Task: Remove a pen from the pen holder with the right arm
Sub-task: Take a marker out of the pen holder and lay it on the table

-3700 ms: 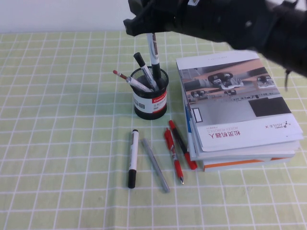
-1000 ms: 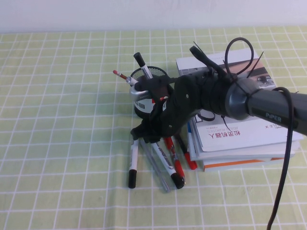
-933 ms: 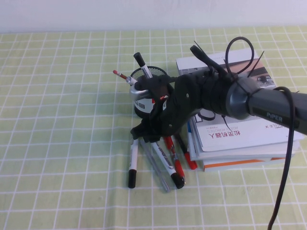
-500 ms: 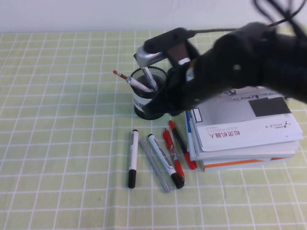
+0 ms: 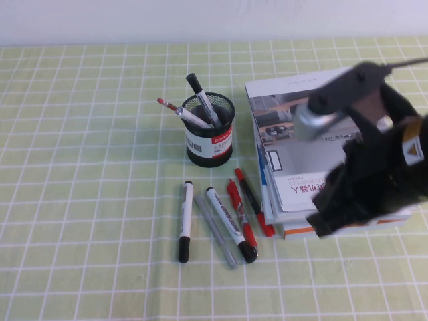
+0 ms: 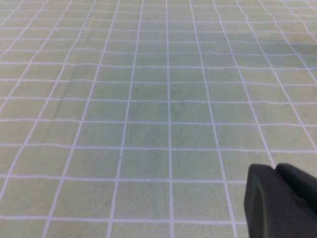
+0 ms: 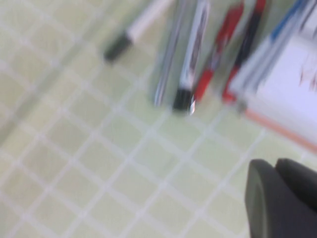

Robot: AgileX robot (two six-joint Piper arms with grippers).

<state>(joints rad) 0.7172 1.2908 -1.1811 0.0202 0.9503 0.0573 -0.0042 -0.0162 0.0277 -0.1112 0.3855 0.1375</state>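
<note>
Right gripper (image 5: 329,219) over book stack (image 5: 287,167): blurred dark mass, hides stack's right half and near corner. In right wrist view, pens (image 7: 190,59) on cloth are smeared streaks, print unreadable. Left gripper (image 6: 280,201): only dark tip shows, cut by frame corner; out of frame in high view. Pen holder (image 5: 210,137) label too small to read.

Right arm (image 5: 374,167) is showing bulky black, silver joint, orange label; left claw (image 6: 275,198) and right claw (image 7: 275,198) are looking matte black.
</note>
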